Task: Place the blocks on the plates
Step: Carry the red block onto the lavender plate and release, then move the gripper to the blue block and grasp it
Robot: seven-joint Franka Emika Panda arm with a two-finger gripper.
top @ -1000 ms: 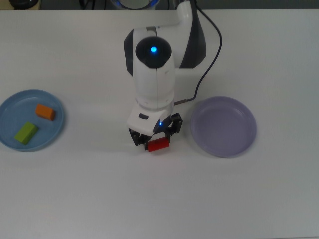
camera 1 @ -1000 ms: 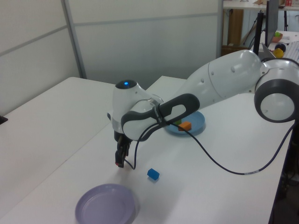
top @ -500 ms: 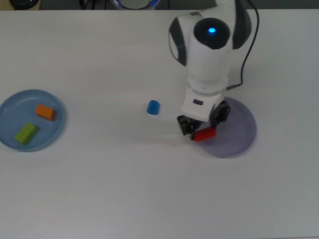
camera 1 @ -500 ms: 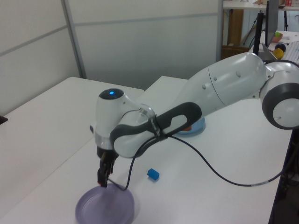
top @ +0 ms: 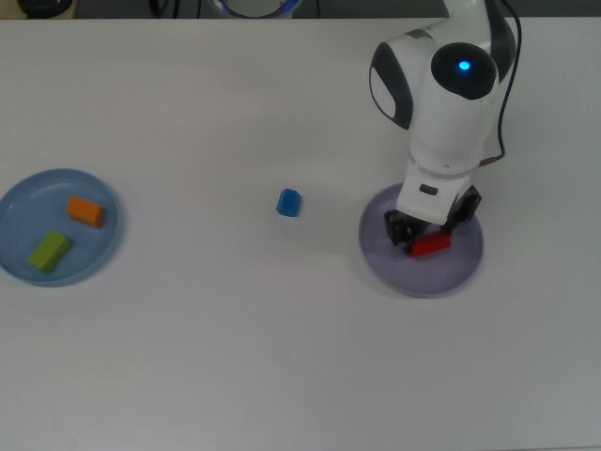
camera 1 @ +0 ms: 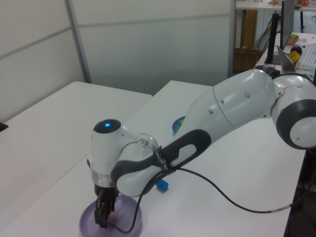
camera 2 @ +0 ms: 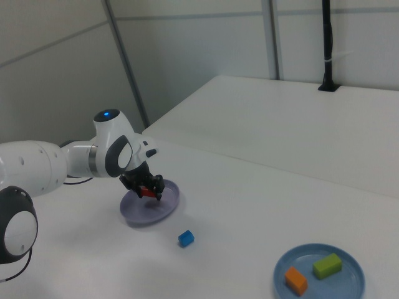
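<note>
The red block [top: 431, 245], clamped between the fingers of the gripper [top: 428, 242], has been carried from mid-table to just over the lavender plate [top: 380, 258], so release is judged next, the blue block [top: 288, 202] being left on the table.

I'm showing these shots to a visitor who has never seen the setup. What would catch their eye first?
The big white robot arm dominates, bending down over the lavender plate, where its gripper holds a red block just above the plate's surface. Next, the light blue plate at the top view's far left, with an orange block and a lime-green block on it. A lone blue block sits on the white table between the plates.
</note>
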